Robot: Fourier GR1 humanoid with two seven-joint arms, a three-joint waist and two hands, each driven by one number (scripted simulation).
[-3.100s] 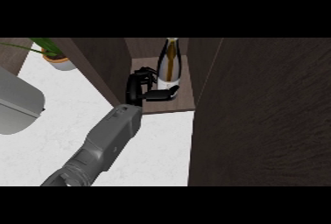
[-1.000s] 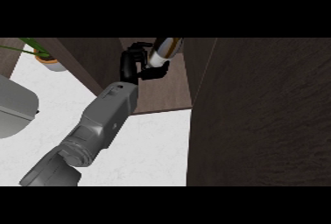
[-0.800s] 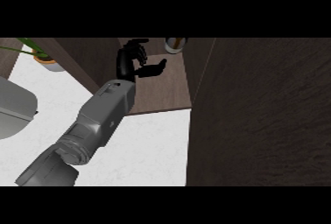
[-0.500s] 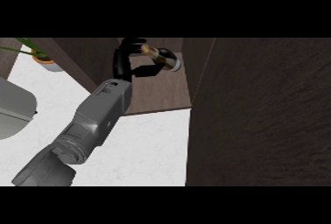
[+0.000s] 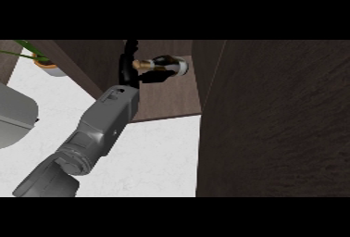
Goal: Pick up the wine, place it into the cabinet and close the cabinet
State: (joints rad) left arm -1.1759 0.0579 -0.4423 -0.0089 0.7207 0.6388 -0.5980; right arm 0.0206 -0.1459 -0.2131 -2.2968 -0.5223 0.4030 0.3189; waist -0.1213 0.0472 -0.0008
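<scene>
Lying in the cabinet [image 5: 167, 99], wine [image 5: 164, 65] touches left hand [image 5: 130, 69].

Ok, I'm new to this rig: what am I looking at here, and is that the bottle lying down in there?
You are looking down from the robot's head. The grey forearm coming up from the lower left ends in a black robot hand, reaching into the open cabinet. The wine lies on its side on the cabinet's shelf, right by the hand; whether the fingers are curled round it is hard to tell. The big dark panel on the right looks like the cabinet's door. The white surface is the counter, with a potted plant at upper left. The other hand is out of view.
</scene>
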